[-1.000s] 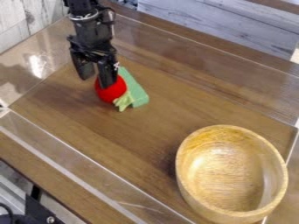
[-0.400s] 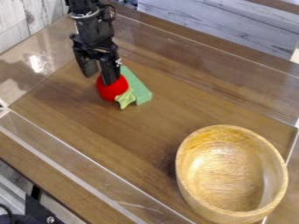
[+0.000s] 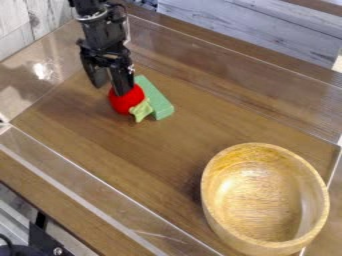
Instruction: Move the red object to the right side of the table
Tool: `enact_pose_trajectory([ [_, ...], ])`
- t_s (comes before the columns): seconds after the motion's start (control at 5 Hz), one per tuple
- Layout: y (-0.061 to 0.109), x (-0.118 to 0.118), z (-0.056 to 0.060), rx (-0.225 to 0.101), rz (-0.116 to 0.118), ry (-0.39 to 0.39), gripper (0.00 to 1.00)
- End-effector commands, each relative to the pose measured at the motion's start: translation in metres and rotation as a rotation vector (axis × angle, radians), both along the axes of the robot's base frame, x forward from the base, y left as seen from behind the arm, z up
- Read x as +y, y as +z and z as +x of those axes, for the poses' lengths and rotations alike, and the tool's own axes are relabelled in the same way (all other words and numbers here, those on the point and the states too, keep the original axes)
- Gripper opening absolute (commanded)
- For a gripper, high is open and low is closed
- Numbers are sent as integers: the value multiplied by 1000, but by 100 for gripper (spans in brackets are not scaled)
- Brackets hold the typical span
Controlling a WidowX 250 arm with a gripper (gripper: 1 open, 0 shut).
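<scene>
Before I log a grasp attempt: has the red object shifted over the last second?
Yes. The red object has shifted slightly, still against the green block, with the open gripper poised over it.

Claw [image 3: 110, 80] hides top of red object [image 3: 127, 98]; arm cut by top edge.

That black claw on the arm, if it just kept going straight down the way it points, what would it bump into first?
Most likely the red toy fruit: the open gripper points down right over it, beside the green block. Depth from this one view is uncertain.
</scene>
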State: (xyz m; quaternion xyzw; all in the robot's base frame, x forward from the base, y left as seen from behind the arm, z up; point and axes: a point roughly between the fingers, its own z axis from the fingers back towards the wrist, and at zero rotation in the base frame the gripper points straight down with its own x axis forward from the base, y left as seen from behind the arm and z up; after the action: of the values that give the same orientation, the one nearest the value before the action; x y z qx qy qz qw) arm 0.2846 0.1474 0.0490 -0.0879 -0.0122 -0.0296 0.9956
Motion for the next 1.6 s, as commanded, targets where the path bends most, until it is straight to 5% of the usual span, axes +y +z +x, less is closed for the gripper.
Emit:
enact_pose_trajectory([
  [0.0,14,7,7,-45,6,13,100],
  [0.2,10,7,8,-41,6,15,0],
  [1.0,88,-12,16,-170,60,47,0],
  [1.4,119,-44,30,-222,58,38,0],
])
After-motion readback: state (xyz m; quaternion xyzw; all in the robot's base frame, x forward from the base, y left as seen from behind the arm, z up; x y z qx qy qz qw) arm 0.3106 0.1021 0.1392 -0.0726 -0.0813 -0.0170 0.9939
